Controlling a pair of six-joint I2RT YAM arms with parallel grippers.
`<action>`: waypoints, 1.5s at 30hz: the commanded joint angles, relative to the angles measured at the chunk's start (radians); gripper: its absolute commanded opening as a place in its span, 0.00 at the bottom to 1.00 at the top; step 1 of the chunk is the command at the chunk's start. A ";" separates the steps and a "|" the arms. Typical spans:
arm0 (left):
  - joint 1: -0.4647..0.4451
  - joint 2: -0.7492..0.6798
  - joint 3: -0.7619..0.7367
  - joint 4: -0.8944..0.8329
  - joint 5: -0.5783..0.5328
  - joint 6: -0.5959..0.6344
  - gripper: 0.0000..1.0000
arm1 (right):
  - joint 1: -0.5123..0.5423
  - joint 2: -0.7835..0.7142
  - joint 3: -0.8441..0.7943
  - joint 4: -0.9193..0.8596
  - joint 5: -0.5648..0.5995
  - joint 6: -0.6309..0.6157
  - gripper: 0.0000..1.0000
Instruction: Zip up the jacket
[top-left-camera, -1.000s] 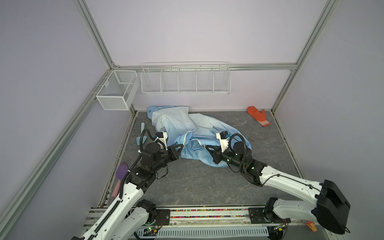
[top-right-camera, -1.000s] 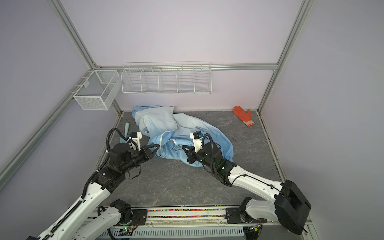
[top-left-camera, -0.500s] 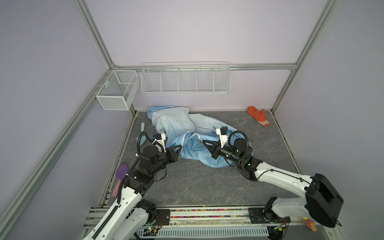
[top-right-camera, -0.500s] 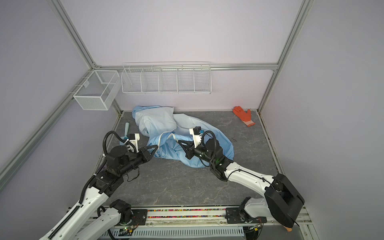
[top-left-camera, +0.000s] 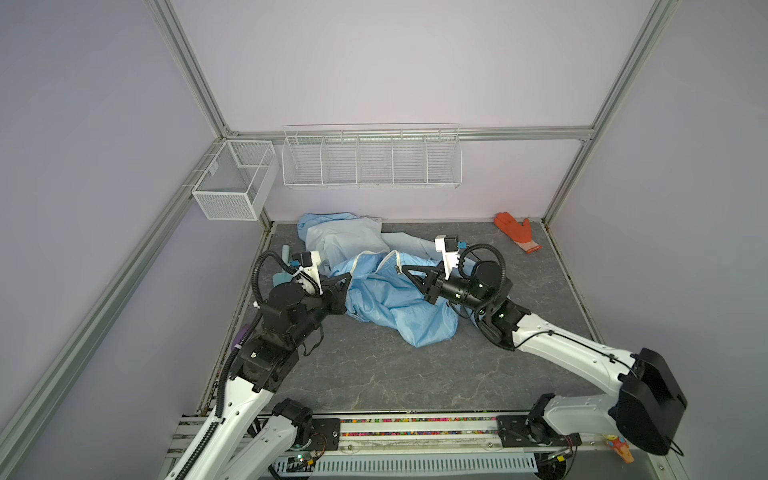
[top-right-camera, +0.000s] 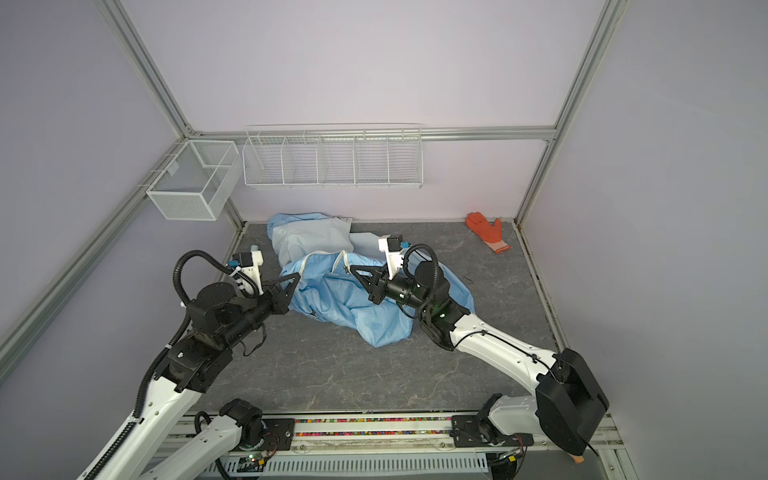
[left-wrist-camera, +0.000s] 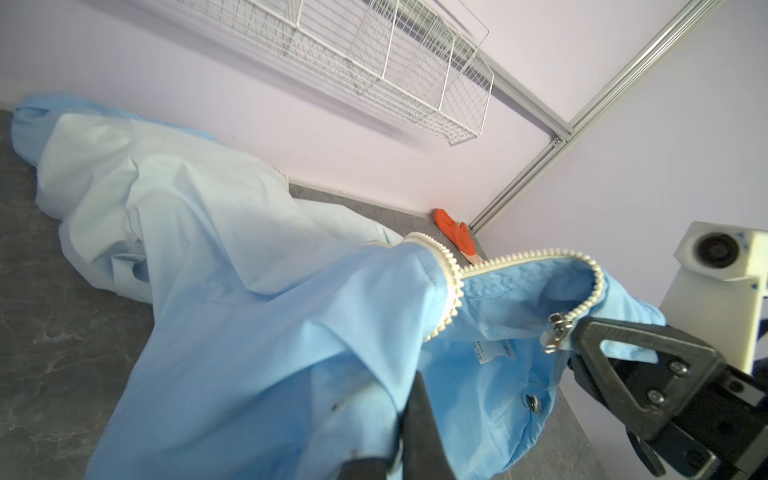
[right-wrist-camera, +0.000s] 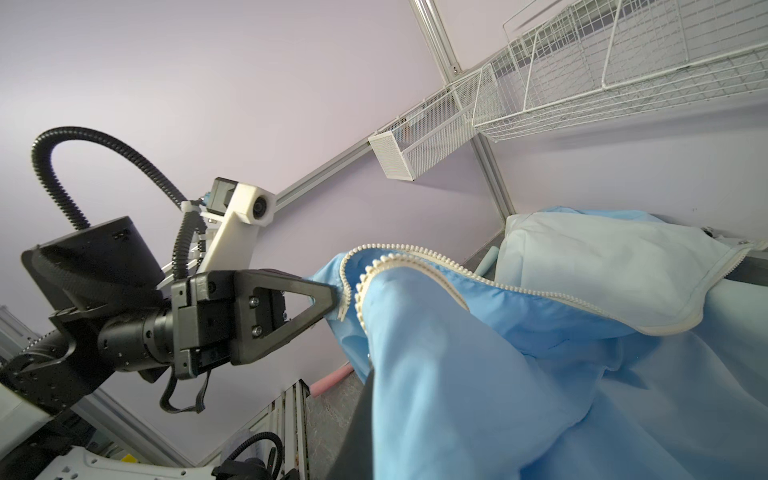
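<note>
Compared with a second ago, the right tool (top-left-camera: 404, 269) has swung from the jacket's near fold toward the middle and risen. It now points at the left tool (top-left-camera: 347, 276), which has drawn back a little toward its own side. The front of the jacket (top-left-camera: 395, 299) has come up off the tabletop (top-left-camera: 395, 374) between them.

Both tools are pressed shut. In the right wrist view the left tool (right-wrist-camera: 332, 297) pinches the fabric edge at one end of the zipper (right-wrist-camera: 415, 253). In the left wrist view the right tool (left-wrist-camera: 577, 328) pinches the other zipper edge right at the metal slider (left-wrist-camera: 555, 332).

The jacket lies crumpled at the back middle of the tabletop, and its pale whitish part is bunched against the rear wall. The brighter blue front is held up, and the white zipper teeth are parted into two curling rows. An orange glove (top-left-camera: 517, 232) lies well apart in the back right corner.
</note>
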 joint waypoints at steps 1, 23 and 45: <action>0.005 -0.020 0.029 0.009 -0.026 0.066 0.00 | -0.014 -0.009 0.066 -0.052 -0.029 0.047 0.06; 0.004 0.117 -0.266 1.077 0.132 -0.390 0.00 | -0.095 0.236 0.091 0.570 -0.269 0.616 0.06; -0.070 0.316 -0.200 1.242 0.132 -0.413 0.00 | -0.031 0.208 0.078 0.512 -0.221 0.466 0.07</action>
